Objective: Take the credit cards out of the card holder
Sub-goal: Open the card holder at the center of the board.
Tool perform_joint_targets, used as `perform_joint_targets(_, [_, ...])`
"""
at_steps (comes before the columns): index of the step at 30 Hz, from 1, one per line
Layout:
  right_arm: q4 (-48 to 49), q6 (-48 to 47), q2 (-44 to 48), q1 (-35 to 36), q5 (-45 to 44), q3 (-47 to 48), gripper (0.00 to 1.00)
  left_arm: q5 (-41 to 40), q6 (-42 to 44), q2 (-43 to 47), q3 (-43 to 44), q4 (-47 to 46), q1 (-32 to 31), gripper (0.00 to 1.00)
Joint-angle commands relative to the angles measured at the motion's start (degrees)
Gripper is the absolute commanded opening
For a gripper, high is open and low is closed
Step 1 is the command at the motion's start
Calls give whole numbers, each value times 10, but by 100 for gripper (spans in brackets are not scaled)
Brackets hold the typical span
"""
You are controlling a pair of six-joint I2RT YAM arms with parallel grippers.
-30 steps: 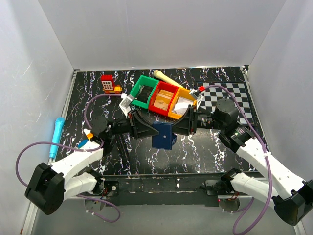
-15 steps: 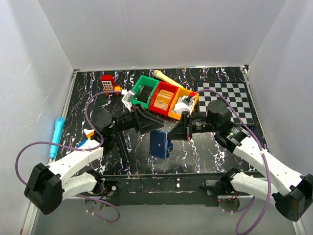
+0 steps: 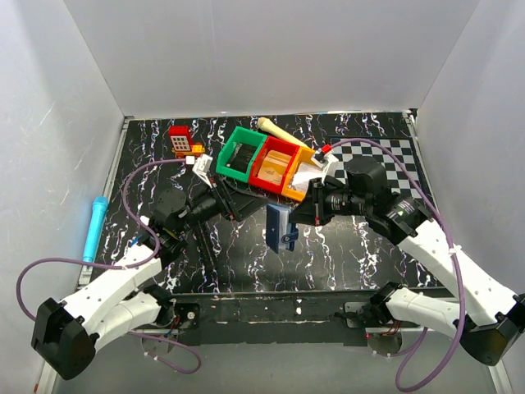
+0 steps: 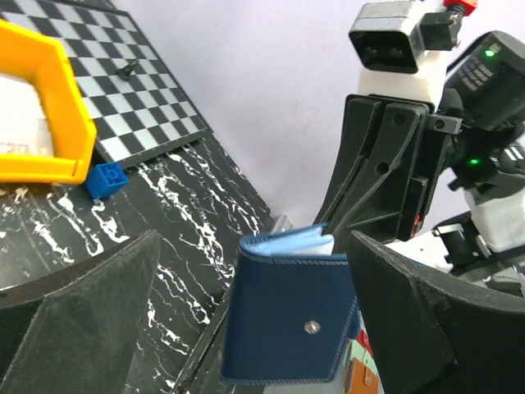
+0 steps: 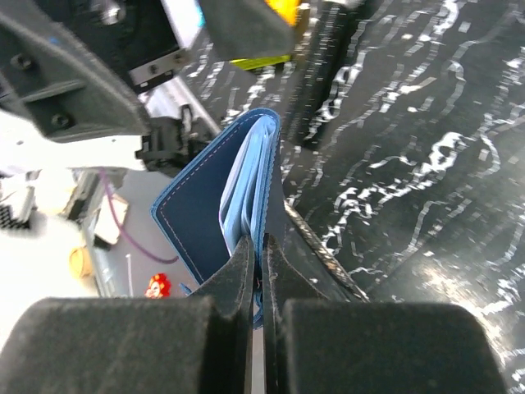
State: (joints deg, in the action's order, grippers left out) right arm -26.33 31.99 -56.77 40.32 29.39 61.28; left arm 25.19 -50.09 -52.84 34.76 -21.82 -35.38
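From above, the right claw (image 3: 295, 220) is clamped on the card holder (image 3: 280, 231) and holds it up over the black table (image 3: 246, 267). The holder is just in front of the red bin (image 3: 264, 182) and the yellow bin (image 3: 287, 192). The left claw (image 3: 246, 205) points at it from the left, close by. A green bin (image 3: 226, 153) sits next to the red one. In the left wrist view, the left claw's two fingers (image 4: 74, 328) are wide apart. The dark blue card holder hangs between them and touches neither one. It has a small round snap on its face, and a bit of light blue peeks out at the top. The right claw pinches its top edge. A small blue block (image 4: 104, 179) lies on the table beside the yellow bin, near a checkered board (image 4: 123, 90). In the right wrist view, the right claw's fingers (image 5: 221, 328) press together on one edge of the folded card holder. Light blue layers show between its dark covers.
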Motion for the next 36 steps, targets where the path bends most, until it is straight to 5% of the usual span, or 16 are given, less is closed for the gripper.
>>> perform_joint_targets(1, [-100,-29,-17,3,-118,53,1,-45,-5,10,17,85,-1,98])
perform_joint_targets(7, [-162,-22,-42,16,-208,88,1,-45,8,-31,62,139,-37,98])
perform_joint_targets(14, [-217,-16,-75,52,-291,137,1,-193,73,-101,157,261,-166,98])
perform_joint_targets(31, [-206,16,-90,77,-309,140,1,-281,71,-147,174,300,-218,96])
perform_joint_targets(36, [-203,18,-91,81,-304,137,1,-305,77,-150,183,315,-222,86])
